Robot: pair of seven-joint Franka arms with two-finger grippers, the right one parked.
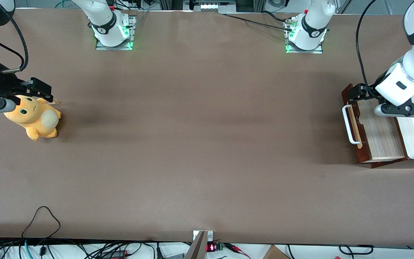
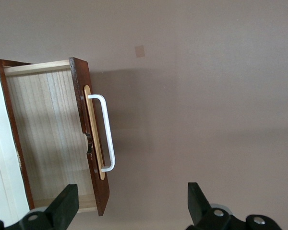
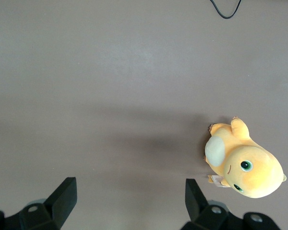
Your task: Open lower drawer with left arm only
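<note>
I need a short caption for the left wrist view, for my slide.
Open gripper above the table, lower drawer pulled out, white handle free.

We saw an orange plush toy (image 1: 32, 117) on the brown table (image 1: 199, 144), toward the parked arm's end, well apart from the spread fingers (image 2: 67, 207) of the left gripper (image 2: 132, 206), which hung over the working arm's end. A small square patch (image 2: 140, 51) lay well away from those fingers.
</note>
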